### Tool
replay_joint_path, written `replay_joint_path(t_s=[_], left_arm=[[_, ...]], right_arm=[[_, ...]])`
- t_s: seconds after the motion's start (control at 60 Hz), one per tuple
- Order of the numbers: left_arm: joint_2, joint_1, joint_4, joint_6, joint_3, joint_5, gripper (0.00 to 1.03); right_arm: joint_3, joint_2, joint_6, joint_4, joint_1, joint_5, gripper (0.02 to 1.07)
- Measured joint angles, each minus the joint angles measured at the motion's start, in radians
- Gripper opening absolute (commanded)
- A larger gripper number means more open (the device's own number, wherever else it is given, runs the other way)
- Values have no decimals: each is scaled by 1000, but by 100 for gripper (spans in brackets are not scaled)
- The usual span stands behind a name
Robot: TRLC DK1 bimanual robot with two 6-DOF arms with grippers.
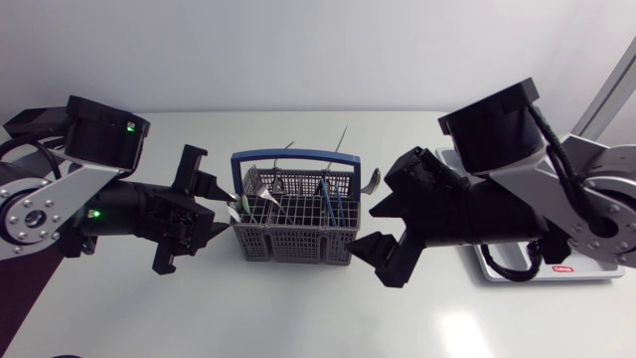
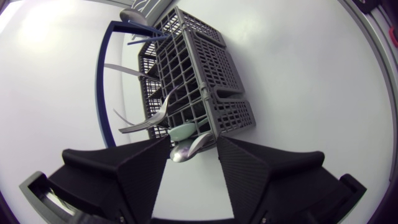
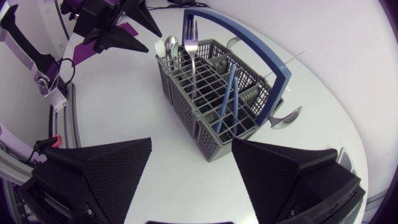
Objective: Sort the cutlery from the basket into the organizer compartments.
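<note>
Standing mid-table, basket [image 1: 294,231] is being flanked by both grippers; left gripper [image 1: 221,214] is being held spread, spoon [image 2: 185,149] at basket's corner sitting between fingertips, unclamped; right gripper [image 1: 370,226] is being held spread too, grasping nothing; organizer [image 1: 492,267] is being overlapped by right arm.

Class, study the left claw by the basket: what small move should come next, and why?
Probably ease the left claw forward and shut it on the silver spoon: it is open, and the spoon's bowl pokes from the basket between its fingers.
</note>
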Motion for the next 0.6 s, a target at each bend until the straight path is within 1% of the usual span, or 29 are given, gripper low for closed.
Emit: replay_joint_path(t_s=[0.067,0.1,0.217,0.283,0.4,0.417,0.6], left_arm=[[16,10,6,26,0,0,36],[20,13,7,32,0,0,33],[36,24,9,63,0,1,32],[47,29,9,78,2,1,30],[64,36,10,89,13,5,29],[66,36,10,89,15,5,28],[80,35,17,97,19,9,28]], right_arm=[[-3,2,-4,2,0,2,95],[-3,4,-6,4,0,2,95],[-3,17,-7,21,0,2,95],[-5,19,-7,27,-1,2,95],[-21,25,-10,45,-1,2,95],[-23,27,-10,48,-1,2,95],[-41,38,-11,55,-3,2,95]])
